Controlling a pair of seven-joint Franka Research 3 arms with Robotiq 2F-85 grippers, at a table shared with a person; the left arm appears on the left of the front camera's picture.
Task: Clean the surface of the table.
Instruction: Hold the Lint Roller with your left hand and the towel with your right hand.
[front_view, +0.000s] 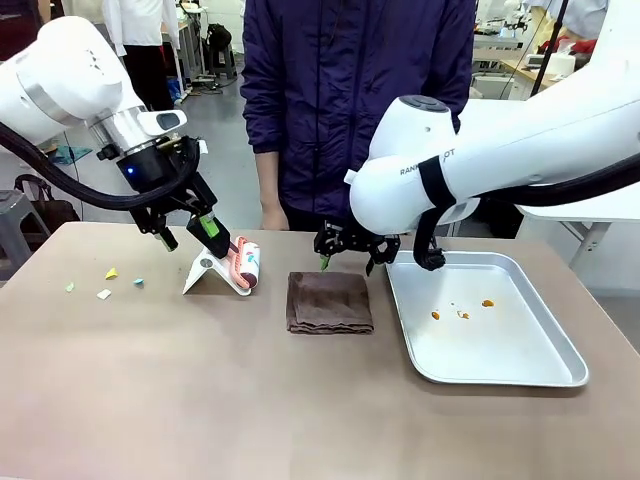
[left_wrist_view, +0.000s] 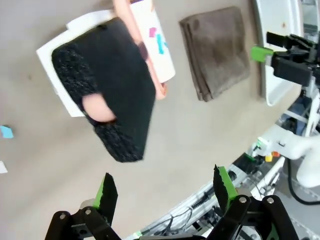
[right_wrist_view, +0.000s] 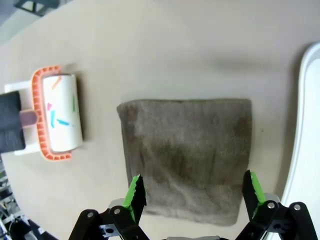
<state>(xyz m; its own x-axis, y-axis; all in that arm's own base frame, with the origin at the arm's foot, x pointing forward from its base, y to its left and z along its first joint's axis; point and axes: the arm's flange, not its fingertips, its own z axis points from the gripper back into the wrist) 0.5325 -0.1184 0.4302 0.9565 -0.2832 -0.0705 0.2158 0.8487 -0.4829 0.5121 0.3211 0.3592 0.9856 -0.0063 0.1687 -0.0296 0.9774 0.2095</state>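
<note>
Workshop interior, background of the front view.
Smooth grey floor (front_view: 225, 160), upper left, evenly lit. Grey stool (front_view: 14, 215) at left edge. White-topped table (front_view: 600, 208) at right edge, pale legs below. Cluttered workbenches (front_view: 520, 50), upper right, contents too small to tell. Walls and windows not discernible.

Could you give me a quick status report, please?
Left gripper open, by roller. Right gripper open, over cloth. Table: paper scraps at left, uncleared. Nothing blocking.

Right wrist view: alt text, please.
The right gripper, fingers open, hangs over a folded brown cloth on the table. A lint roller speckled with coloured marks lies left of it, a metal tray's rim at right.
</note>
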